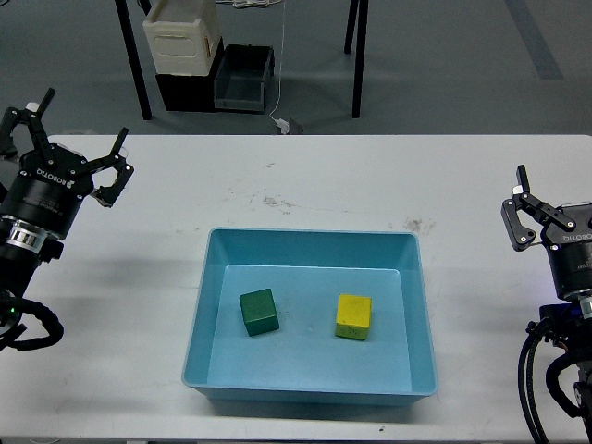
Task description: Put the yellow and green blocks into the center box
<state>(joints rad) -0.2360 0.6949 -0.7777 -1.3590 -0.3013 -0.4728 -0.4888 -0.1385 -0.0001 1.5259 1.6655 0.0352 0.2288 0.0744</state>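
The light blue box (416, 305) sits at the middle of the white table. Inside it a green block (259, 312) lies left of centre and a yellow block (352, 316) lies right of centre, apart from each other. My left gripper (65, 148) is open and empty at the table's far left, well away from the box. My right gripper (566, 217) is at the right edge, spread open and empty. Only its left finger (518, 217) shows fully.
The white table (324, 185) has a few dark marks behind the box. Beyond its far edge, table legs, a white container (182, 37) and a dark bin (242, 79) stand on the grey floor.
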